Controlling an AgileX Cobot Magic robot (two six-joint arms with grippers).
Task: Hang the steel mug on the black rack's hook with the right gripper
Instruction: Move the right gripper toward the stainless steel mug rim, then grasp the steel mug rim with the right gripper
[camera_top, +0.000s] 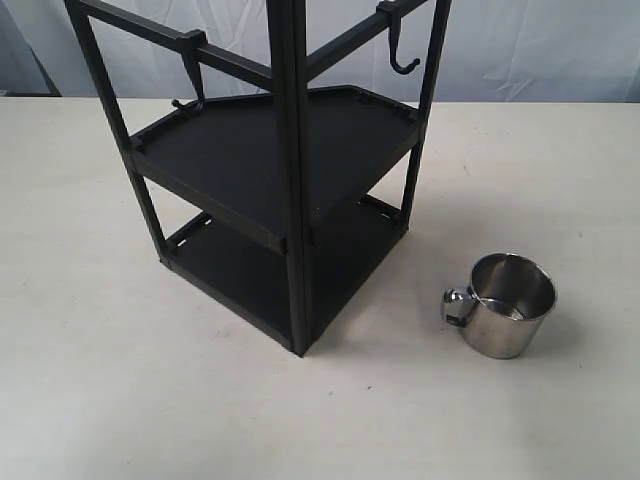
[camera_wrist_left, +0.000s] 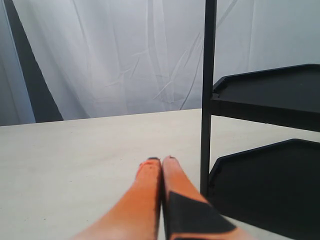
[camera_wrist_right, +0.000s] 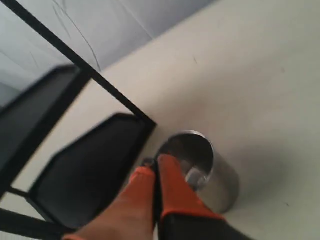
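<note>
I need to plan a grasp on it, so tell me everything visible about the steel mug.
The steel mug is a small, shiny, mirror-sided cylinder of polished metal with a looped handle facing the black rack. It stands upright and open-topped on the pale table, apart from the rack's lower shelf, looking empty. In the right wrist view the right gripper, fingers together, overlaps it in view but is still well short of it, not touching.

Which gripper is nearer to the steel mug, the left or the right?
Right. The right gripper is high above the table, still short of the steel mug, fingers shut. The left gripper faces the black rack; no mug shows there.
</note>
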